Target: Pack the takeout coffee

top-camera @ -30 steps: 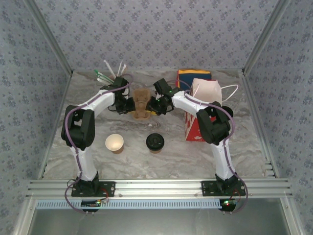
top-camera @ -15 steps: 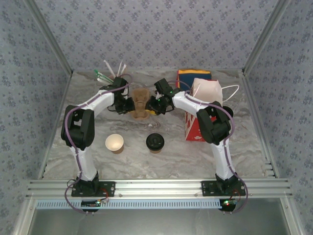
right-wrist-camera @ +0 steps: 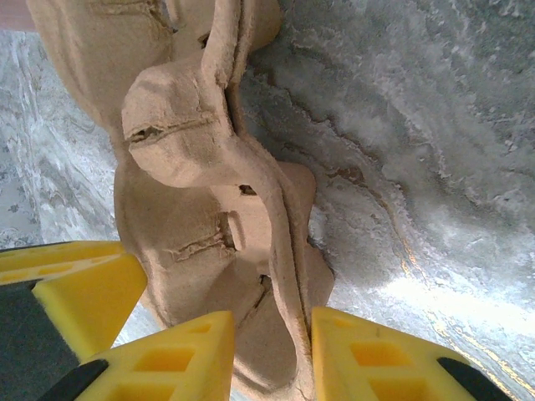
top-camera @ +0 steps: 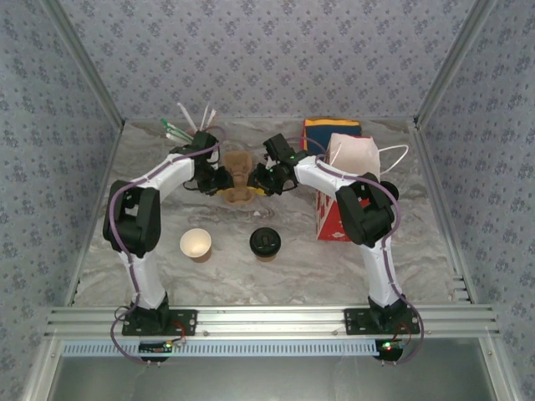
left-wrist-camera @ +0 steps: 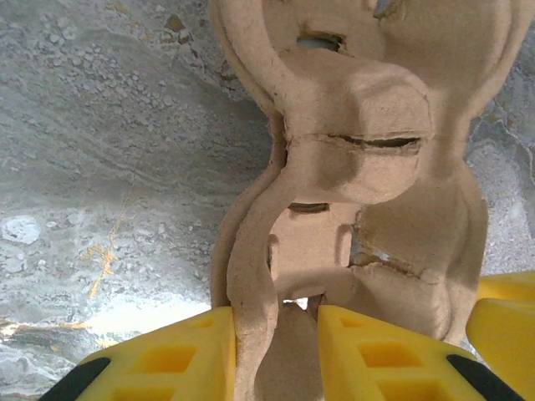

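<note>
Left gripper (left-wrist-camera: 277,334) and right gripper (right-wrist-camera: 272,342) each stand open around an opposite rim of the pulp tray (top-camera: 240,180), probably to steady it for loading. Coffee (top-camera: 265,242) stands apart, lidded, mid-desk (top-camera: 418,259) toward the near edge.

Lidded cup (top-camera: 264,242) right of open cup (top-camera: 196,243), tray (top-camera: 239,180) behind both

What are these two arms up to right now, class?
Both arms are at a brown pulp cup carrier on the table. The left gripper stands open around its rim on one side, the right gripper on the other. The takeout coffee, black lid on, stands nearer the bases, not yet packed, beside a lidless paper cup.
</note>
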`<action>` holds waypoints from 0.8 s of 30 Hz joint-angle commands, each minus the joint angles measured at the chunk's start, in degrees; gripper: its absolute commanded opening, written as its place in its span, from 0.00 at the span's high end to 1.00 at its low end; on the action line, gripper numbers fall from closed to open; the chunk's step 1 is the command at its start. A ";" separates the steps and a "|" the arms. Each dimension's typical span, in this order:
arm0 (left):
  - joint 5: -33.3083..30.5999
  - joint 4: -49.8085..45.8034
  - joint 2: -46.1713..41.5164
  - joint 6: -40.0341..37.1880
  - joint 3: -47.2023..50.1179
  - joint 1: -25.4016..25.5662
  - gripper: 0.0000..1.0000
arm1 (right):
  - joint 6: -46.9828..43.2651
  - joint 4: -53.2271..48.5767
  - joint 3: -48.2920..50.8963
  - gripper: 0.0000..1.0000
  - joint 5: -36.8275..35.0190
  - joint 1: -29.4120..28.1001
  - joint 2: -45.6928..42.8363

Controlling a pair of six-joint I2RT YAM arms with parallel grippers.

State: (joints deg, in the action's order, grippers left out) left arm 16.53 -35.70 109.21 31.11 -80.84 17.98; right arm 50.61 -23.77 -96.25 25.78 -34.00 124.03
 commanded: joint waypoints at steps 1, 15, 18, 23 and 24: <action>5.44 1.90 -2.94 1.50 0.67 -0.39 0.70 | -0.07 0.04 0.20 0.69 1.46 -0.67 -0.53; 8.21 3.34 -2.51 2.24 3.95 -2.47 0.66 | -0.60 -0.77 -0.39 0.69 1.11 -0.85 -0.28; 11.93 6.72 -3.16 4.11 5.61 -2.99 0.66 | -0.67 -0.83 -0.43 0.70 1.09 -0.95 -0.28; 15.32 9.60 -4.33 5.68 6.63 -3.80 0.67 | -0.73 -1.02 -0.48 0.69 0.98 -0.98 -0.21; 15.87 10.26 -4.65 6.09 6.99 -4.06 0.67 | -0.69 -1.01 -0.51 0.69 0.87 -0.93 -0.18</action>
State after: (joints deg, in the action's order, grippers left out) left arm 27.03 -28.71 106.91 35.53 -74.37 14.13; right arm 50.57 -24.18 -96.25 25.76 -34.15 124.03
